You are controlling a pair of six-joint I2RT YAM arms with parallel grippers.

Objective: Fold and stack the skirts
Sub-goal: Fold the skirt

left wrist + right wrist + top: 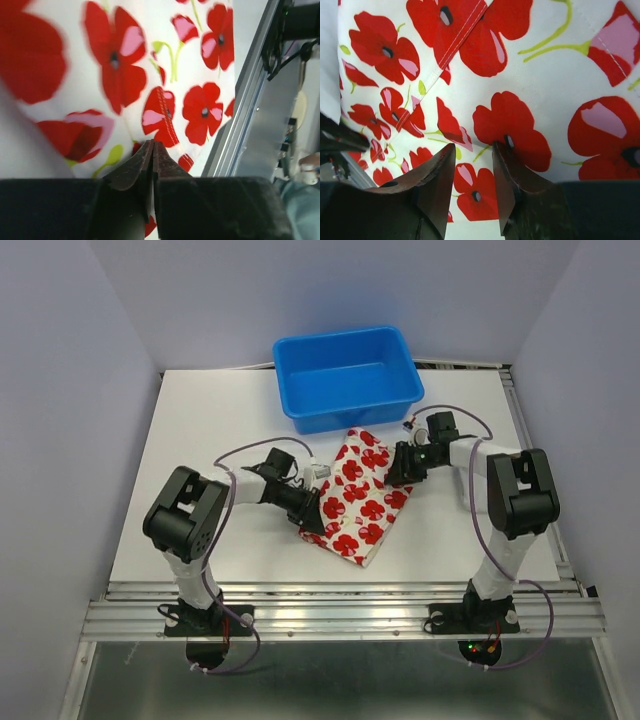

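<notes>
Red-flowered white cloth, the skirt is lying folded on the white table, just in front of the blue tub. The left gripper is sitting at its left edge, jaws showing almost together; whether they are pinching cloth is unclear. The right gripper is hanging over its far right edge, jaws standing narrowly apart.

A white table seen from above. A blue plastic tub stands on it at the far edge, near the middle. Just in front of the tub lies a folded white skirt with red flowers, turned diagonally and flat on the tabletop (its far corner reaches the tub's front wall; whether they touch is unclear). Along the near edge run metal rails.
</notes>
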